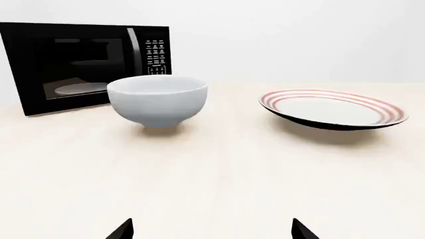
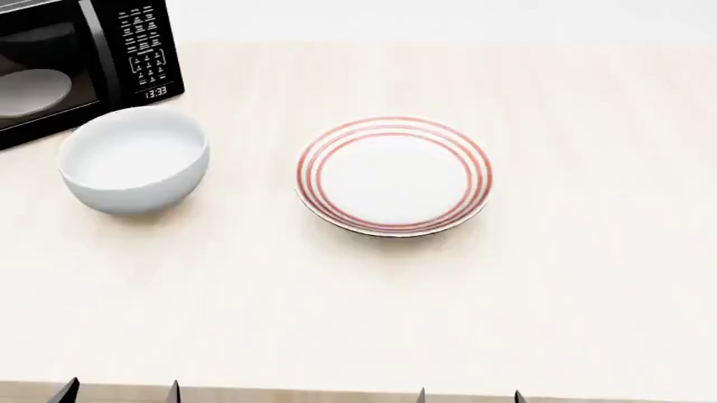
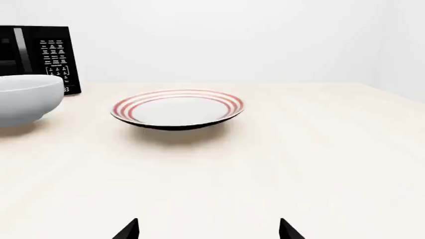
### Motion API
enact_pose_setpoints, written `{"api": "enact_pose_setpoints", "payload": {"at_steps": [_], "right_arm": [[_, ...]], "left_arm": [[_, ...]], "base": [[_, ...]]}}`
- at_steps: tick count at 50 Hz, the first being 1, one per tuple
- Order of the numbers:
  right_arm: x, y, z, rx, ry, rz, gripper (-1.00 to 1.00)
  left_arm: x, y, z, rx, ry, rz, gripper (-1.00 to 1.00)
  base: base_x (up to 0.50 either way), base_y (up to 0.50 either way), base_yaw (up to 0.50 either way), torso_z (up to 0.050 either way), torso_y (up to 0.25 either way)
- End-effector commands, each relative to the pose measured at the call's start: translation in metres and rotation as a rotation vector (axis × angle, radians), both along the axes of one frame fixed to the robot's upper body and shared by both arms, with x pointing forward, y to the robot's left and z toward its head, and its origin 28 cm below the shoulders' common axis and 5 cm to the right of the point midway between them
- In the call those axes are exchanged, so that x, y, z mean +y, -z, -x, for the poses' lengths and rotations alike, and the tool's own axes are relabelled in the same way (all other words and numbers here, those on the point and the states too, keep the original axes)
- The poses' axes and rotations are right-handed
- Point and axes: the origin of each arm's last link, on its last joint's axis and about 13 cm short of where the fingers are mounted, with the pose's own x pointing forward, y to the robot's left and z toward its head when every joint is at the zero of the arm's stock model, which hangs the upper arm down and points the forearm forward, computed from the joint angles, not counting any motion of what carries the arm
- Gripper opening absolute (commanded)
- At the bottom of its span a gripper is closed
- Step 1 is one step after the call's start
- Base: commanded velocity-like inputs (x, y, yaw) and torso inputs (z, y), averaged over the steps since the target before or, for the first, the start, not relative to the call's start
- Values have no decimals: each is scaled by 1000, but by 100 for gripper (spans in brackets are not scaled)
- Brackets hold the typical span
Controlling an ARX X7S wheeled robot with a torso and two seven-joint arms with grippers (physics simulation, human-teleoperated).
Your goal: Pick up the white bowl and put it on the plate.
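Note:
The white bowl (image 2: 134,168) stands upright on the pale table at the left, just in front of the black microwave; it also shows in the left wrist view (image 1: 158,99) and at the edge of the right wrist view (image 3: 27,99). The plate (image 2: 395,175) with red rings lies flat at the table's middle, to the right of the bowl, apart from it; it shows in both wrist views (image 1: 332,108) (image 3: 178,107). My left gripper (image 2: 119,392) and right gripper (image 2: 468,395) are at the table's near edge, both open and empty, far from bowl and plate.
A black microwave (image 2: 79,59) stands at the back left, right behind the bowl, with a greyish disc inside (image 2: 32,91). The pale wooden table (image 2: 448,311) stretches wide to the right and front.

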Motion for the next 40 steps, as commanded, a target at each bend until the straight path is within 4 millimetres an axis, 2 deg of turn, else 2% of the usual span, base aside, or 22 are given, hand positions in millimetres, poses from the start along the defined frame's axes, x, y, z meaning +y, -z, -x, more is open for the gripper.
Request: {"api": "enact_pose_setpoints", "payload": {"at_steps": [1,40], "right_arm": [[1,0,0,7,-5,6,100],[3,-1,1,-8,-37,21,100]], "left_arm": [[0,0,-1,0,0,-1,100],[-2,-1,-7,-9,23,-41,100]], "base": [[0,0,0,0,0],[0,0,0,0,0]]}}
